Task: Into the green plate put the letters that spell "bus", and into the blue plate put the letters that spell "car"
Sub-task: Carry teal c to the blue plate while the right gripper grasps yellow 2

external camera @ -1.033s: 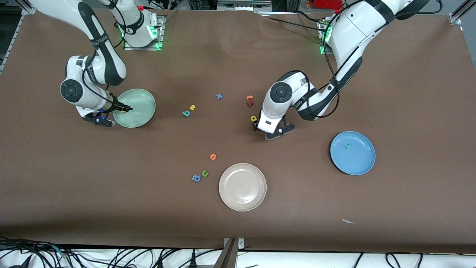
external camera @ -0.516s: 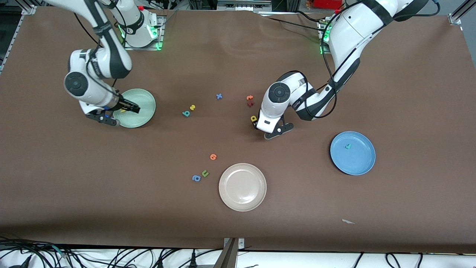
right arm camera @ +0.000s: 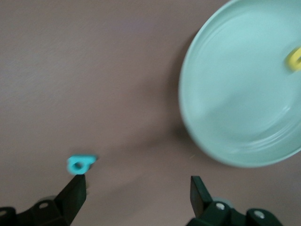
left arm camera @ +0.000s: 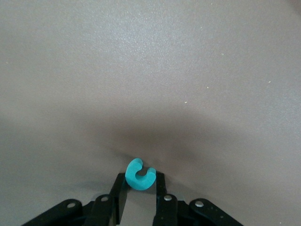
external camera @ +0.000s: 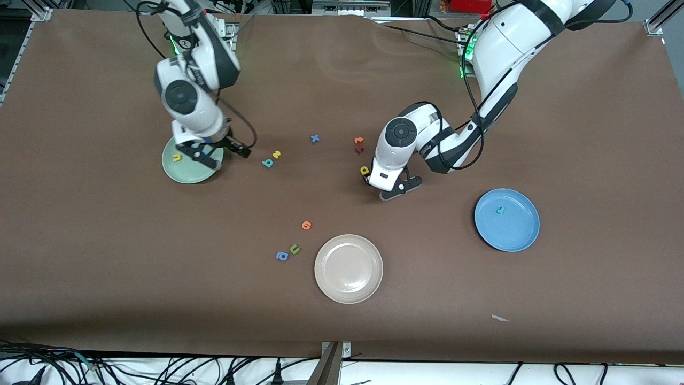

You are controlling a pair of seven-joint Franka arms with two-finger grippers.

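The green plate (external camera: 184,170) holds the yellow "u" (external camera: 176,157). My right gripper (external camera: 241,151) hangs open just past its rim, toward the teal "b" (external camera: 267,163) and the yellow "s" (external camera: 277,154). In the right wrist view the "b" (right arm camera: 81,163) lies just off one fingertip of the right gripper (right arm camera: 137,188), with the green plate (right arm camera: 225,117) beside it. My left gripper (left arm camera: 140,182) is shut on the teal "c" (left arm camera: 140,175), low at the table beside the yellow "a" (external camera: 364,170). The blue plate (external camera: 515,235) holds the teal "r" (external camera: 500,210).
A beige plate (external camera: 348,269) sits nearest the front camera. Loose letters lie about: a blue "x" (external camera: 315,138), orange (external camera: 359,140) and dark red (external camera: 359,149) ones, an orange one (external camera: 306,225), a green "u" (external camera: 294,248) and a blue "a" (external camera: 282,256).
My right gripper opened, left the yellow "u" in the green plate and swung off toward the teal "b". My left gripper closed on the teal "c".
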